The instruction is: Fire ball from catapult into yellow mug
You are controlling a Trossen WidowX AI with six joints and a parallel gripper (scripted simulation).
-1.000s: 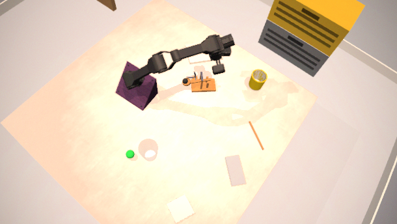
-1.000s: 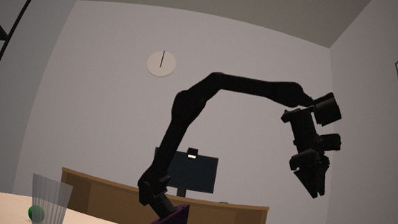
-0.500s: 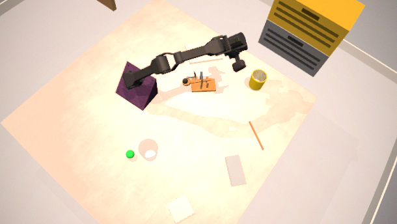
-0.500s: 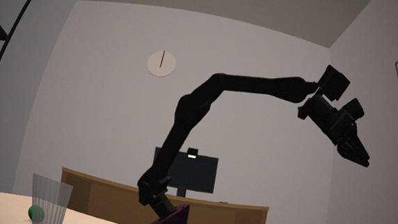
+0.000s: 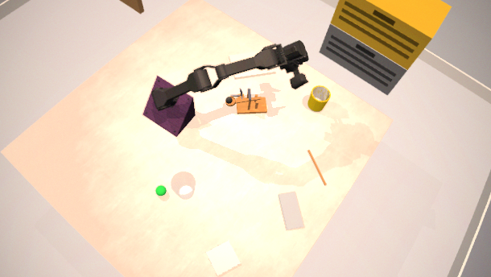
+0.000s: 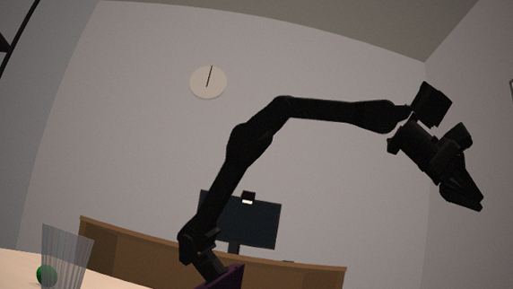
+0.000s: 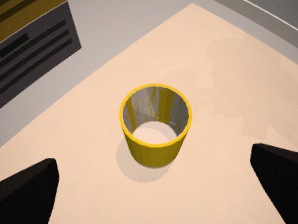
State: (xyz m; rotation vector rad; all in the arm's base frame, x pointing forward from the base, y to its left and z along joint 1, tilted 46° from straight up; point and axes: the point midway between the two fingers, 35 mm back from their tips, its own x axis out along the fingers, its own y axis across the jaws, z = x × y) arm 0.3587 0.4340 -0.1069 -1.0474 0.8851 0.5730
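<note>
The orange catapult [image 5: 251,109] lies below and left of my wrist in the top view. A black ball [image 5: 229,100] sits in the cup at its left end. The yellow mug [image 5: 316,105] [image 7: 167,154] stands upright to the catapult's right. The wrist view looks down into the mug, and no ball shows inside. My gripper [image 6: 481,203] [image 7: 157,161] is open and empty, with its fingers on either side of the mug in the wrist view. It is raised high and away from the catapult and its ball. The catapult is not visible in the wrist view.
A green ball [image 5: 161,190] [image 6: 39,276] lies beside a clear cup [image 5: 183,181] [image 6: 66,266]. An orange stick [image 5: 316,167], a grey block [image 5: 291,210] and a pale square [image 5: 223,258] lie towards the front. A yellow and grey cabinet [image 5: 363,60] [image 7: 37,47] stands beyond the mug.
</note>
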